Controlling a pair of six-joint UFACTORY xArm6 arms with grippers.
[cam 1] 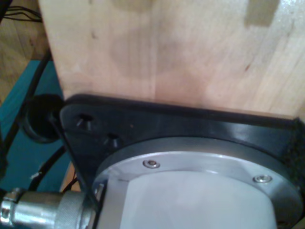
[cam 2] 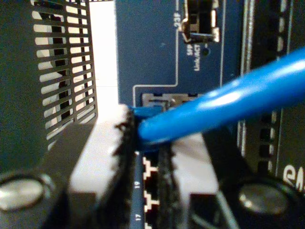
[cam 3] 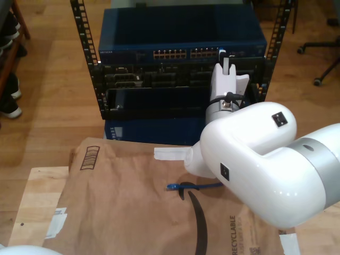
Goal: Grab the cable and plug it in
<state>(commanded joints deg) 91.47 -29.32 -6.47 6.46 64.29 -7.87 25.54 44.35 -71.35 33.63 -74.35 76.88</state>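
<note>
My second gripper is up against the blue face of the network switch, and its fingers are pinched tight on the cable just behind its plug. The plug's tip sits at the mouth of a port under the printed "Link/ACT" label; the picture is too soft there for me to tell whether it is seated or only touching the opening. From my fingers the cable runs off as a thick, blurred blue line past the dark vented panel side of the rack.

In the exterior view the second arm reaches from the exterior view's lower right toward the rack, its white wrist end at the row of ports toward the exterior view's right end of the switch. The cable's other end, with its small blue plug, lies loose on the brown paper covering the wooden worktop, near the middle of that view and well apart from the rack.

My first wrist view looks at pale wood, a black mounting plate and a silver ring with screws; my first fingers are hidden there, so I cannot tell how they stand.
</note>
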